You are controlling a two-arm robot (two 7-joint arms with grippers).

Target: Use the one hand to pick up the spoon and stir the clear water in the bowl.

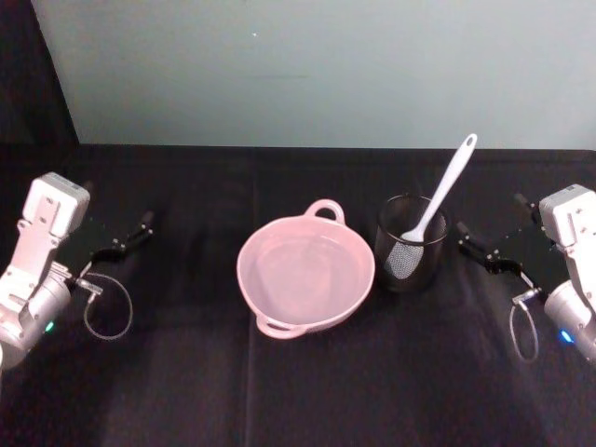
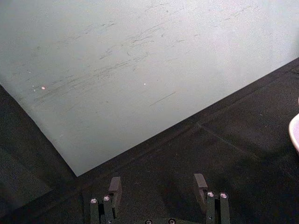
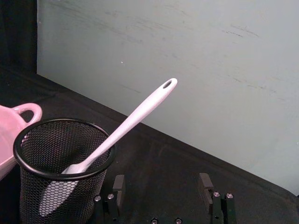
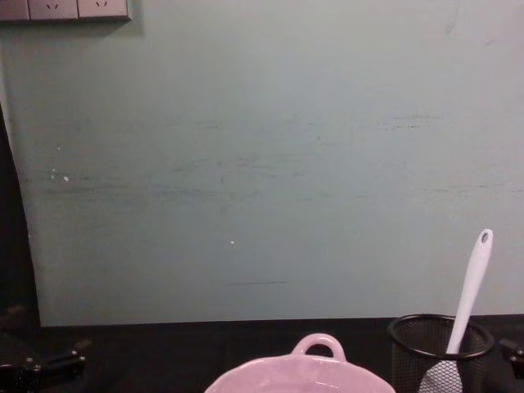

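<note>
The right gripper [image 3: 161, 183] is to the right of the bowl [image 1: 244, 279], with the black wire-mesh cup [image 1: 410, 279] between them. Its flat jaws are spread apart with nothing between them. The cup stands right beside the bowl's right rim, and whether the two touch is unclear. The spoon [image 1: 438, 205] stands in the cup with its scoop down. Its handle leans over the cup's rim, up and away from the bowl. The pink bowl holds clear water [image 1: 303, 270], seen as faint glints. The left gripper [image 2: 158, 183] is parked well off the bowl's left side, its jaws also apart and empty, over the black table [image 1: 186, 372].
</note>
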